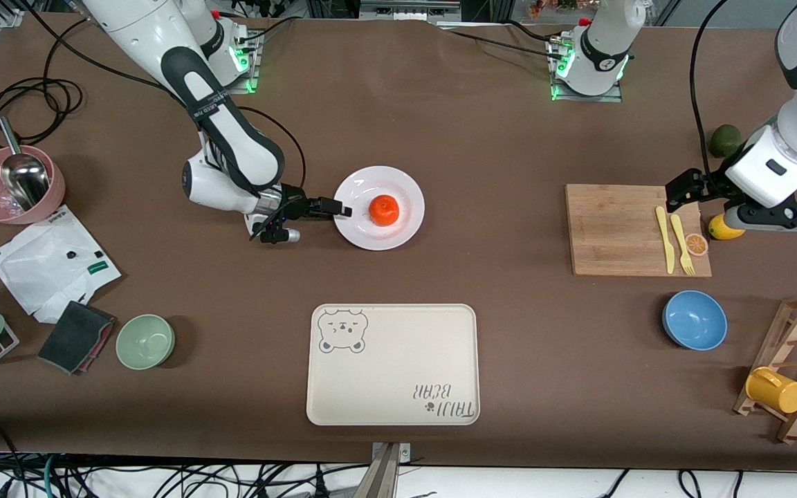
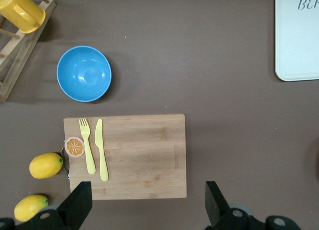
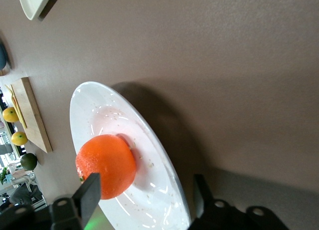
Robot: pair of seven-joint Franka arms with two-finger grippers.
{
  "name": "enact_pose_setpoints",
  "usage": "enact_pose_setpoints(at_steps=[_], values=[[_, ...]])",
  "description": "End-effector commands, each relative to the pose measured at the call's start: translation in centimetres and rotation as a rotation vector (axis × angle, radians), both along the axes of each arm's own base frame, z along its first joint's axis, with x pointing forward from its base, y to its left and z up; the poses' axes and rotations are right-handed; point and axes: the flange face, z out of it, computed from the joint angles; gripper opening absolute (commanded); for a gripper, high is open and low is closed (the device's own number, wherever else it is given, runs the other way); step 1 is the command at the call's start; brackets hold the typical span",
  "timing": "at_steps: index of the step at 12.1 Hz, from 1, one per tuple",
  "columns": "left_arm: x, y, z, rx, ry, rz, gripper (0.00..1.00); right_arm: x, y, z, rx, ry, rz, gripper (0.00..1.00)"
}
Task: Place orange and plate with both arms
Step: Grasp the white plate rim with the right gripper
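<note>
Brown cloth covers the tabletop (image 1: pixel 481 138), and near its middle sits the plate (image 1: pixel 405 228), white and glossy, with the orange (image 1: pixel 384 210) resting on it a little toward the right arm's end of centre. Reckoning a clock face on the front view, the right claw (image 1: pixel 340 209) is at the plate's nine o'clock edge, low and tilted about halfway over; its fingers (image 3: pixel 89 195) straddle the plate's rim, one above the plate beside the orange and one outside the rim, spread with a gap between them and not yet pinching. At the plate's six o'clock, nearer the front camera and well apart from it, lies a beige bear-print tray (image 1: pixel 393 366). At three o'clock, toward the left arm's end, a wooden cutting board (image 1: pixel 620 228) carries a yellow knife (image 1: pixel 664 238), a yellow fork (image 1: pixel 681 243) and a small orange slice (image 1: pixel 697 244). The left claw (image 2: pixel 147 202) waits in the air over that board's edge, its fingers wide apart and holding nothing. A lemon (image 1: pixel 722 228) lies just beside the board, a blue bowl (image 1: pixel 694 319) sits at the board's five o'clock, and a green bowl (image 1: pixel 145 341) sits at the tray's nine o'clock.
</note>
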Motion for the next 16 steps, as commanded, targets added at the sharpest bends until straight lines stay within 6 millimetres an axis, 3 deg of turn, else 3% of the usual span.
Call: enact_pose_setpoints(at_steps=[1,5,9,11,13,16], values=[[-0.9,0.2,0.4,0.011,0.013,-0.009,1.00,-1.1,0.0,-0.8,0.008,-0.015,-0.007,0.79],[-0.5,0.3,1.5,0.008,-0.011,-0.018,1.00,-1.4,0.0,-0.9,0.010,-0.029,0.015,0.53],[-0.3,0.3,1.8,0.004,-0.017,-0.010,1.00,-1.7,-0.1,-1.5,0.007,-0.025,0.023,0.38],[-0.3,0.3,1.9,0.005,-0.019,-0.015,1.00,-1.8,-0.1,-1.6,0.009,-0.033,0.035,0.16],[-0.3,0.1,1.9,0.004,-0.020,-0.018,1.00,-1.9,-0.2,-1.9,0.008,-0.034,0.042,0.04],[-0.3,0.1,1.6,-0.001,-0.006,-0.029,1.00,-1.9,-0.2,-1.9,0.009,-0.036,0.042,0.00]])
